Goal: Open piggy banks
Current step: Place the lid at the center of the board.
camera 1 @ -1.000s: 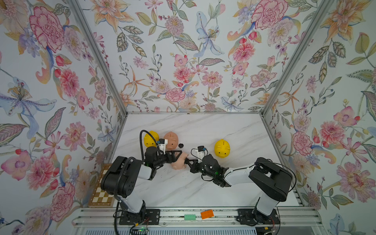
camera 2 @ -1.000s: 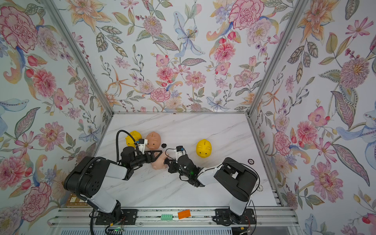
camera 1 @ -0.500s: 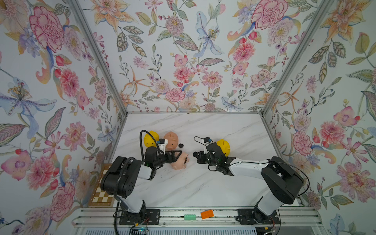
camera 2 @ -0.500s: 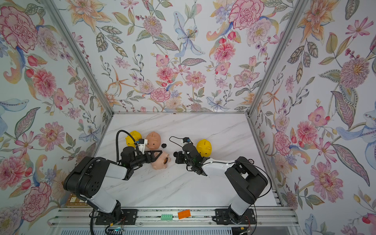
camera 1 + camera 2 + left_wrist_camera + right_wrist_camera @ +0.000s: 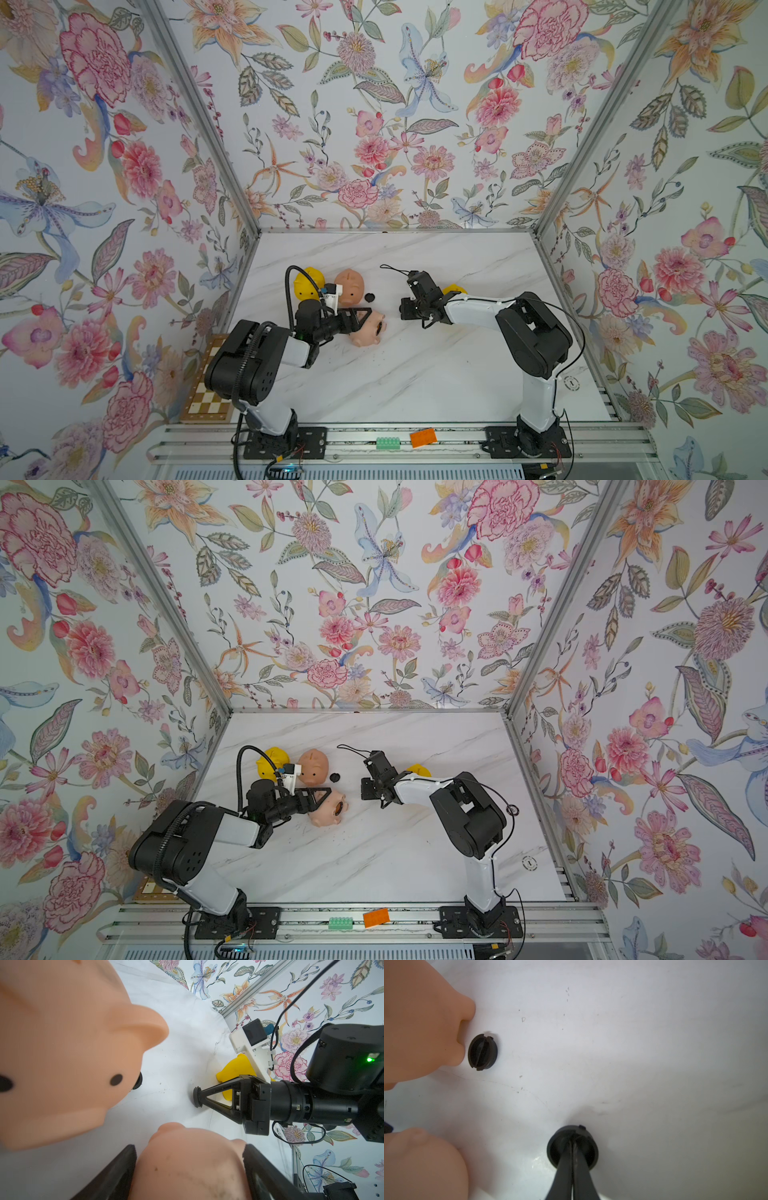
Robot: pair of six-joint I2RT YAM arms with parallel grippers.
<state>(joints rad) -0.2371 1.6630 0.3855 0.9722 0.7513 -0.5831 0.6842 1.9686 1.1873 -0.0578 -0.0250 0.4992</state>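
Nearest, on the front rail, lie a green block (image 5: 388, 443) and an orange tag (image 5: 423, 437), both clear of the work. Further in, the left gripper (image 5: 189, 1148) is clamped part-way closed around a pink pig (image 5: 368, 333) lying on its side, a finger (image 5: 116, 1174) on either flank. The belly hole faces the other arm and looks open, so this pig seems done. Opposite it, the right gripper (image 5: 200, 1097) is pinched tight on a black plug (image 5: 557, 1145), held low at the marble table (image 5: 415, 374); I cannot tell if it touches. The step in hand looks like putting that plug aside. The next move calls for letting go on a bare patch, then setting the open pig down and taking another. Beyond, a loose plug (image 5: 369, 296) lies just beside the feet of a second pink pig (image 5: 350, 283), standing upright. Farthest back, one yellow pig (image 5: 302, 291) sits half hidden behind the left arm's cable and wrist camera. The other yellow pig (image 5: 454, 287) peeks from behind the right arm, which would have to pull clear before anything can reach it.
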